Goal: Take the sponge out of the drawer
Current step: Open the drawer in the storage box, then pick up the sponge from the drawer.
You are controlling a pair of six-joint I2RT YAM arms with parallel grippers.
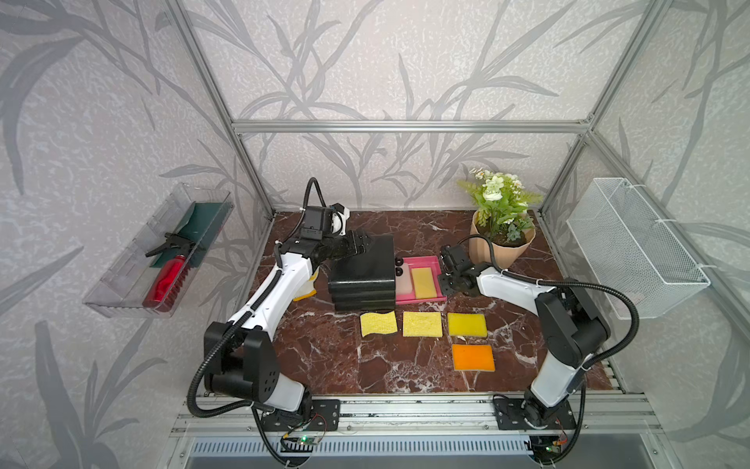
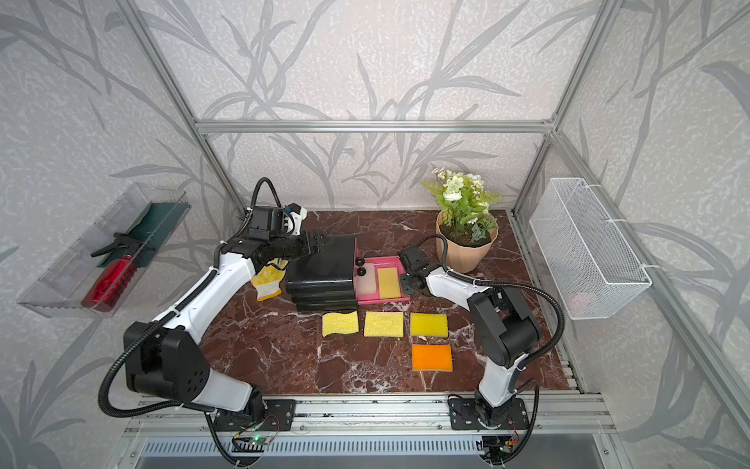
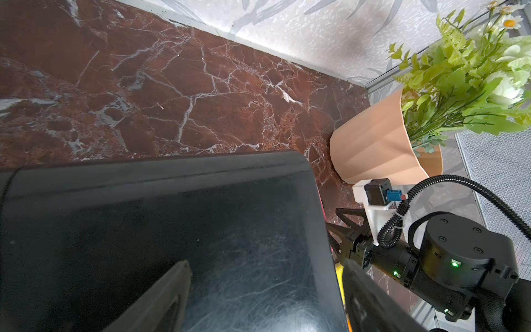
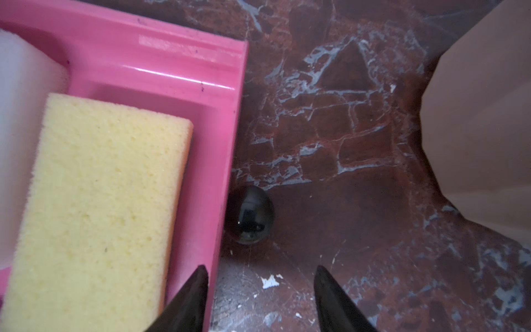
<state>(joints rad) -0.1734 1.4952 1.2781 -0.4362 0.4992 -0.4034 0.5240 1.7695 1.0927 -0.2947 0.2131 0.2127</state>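
A black drawer cabinet stands mid-table with its pink drawer pulled out to the right. In the drawer lies a pale yellow sponge beside a white block. My right gripper is open at the drawer's front wall: one finger is over the wall, the other over the table, and the black knob lies just ahead. My left gripper is open over the cabinet's top.
Several yellow sponges and an orange one lie in front of the cabinet. A potted plant stands behind my right arm, and a glove lies left of the cabinet. A wire basket and a clear tray hang on the side walls.
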